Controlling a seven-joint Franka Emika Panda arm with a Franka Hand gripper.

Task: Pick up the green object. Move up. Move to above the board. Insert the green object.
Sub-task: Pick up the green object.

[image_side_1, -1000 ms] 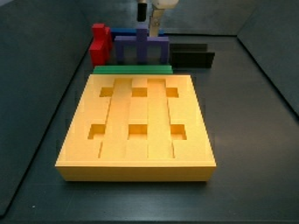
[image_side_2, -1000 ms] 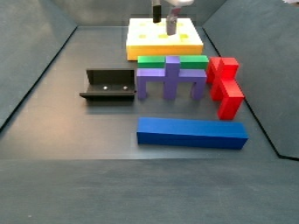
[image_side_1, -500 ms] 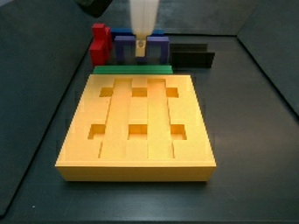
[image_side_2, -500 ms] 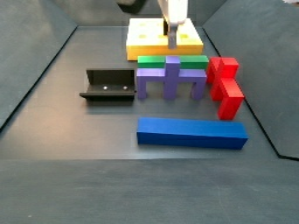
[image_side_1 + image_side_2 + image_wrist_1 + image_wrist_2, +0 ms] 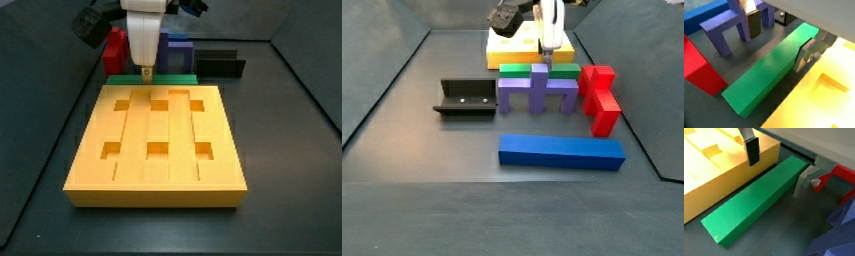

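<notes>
The green object (image 5: 151, 78) is a long green bar lying on the floor against the far end of the board (image 5: 158, 140), a thick orange-yellow slab with six square holes. Both also show in a side view: the bar (image 5: 539, 70) and the board (image 5: 509, 42). My gripper (image 5: 143, 70) is open and low over the bar (image 5: 771, 70). In both wrist views the gripper (image 5: 777, 167) straddles the bar (image 5: 751, 208), one finger on the board side, the other on the far side. Neither finger touches the bar, and nothing is held.
A purple-blue cross-shaped block (image 5: 539, 90) stands right behind the bar. A red block (image 5: 599, 98) stands beside it, and a long blue bar (image 5: 563, 150) lies further off. The dark fixture (image 5: 465, 98) stands to one side. Grey walls enclose the floor.
The gripper has come down from high above and shifted over the green bar, so its open fingers now stand on either side of it. No object has moved.
</notes>
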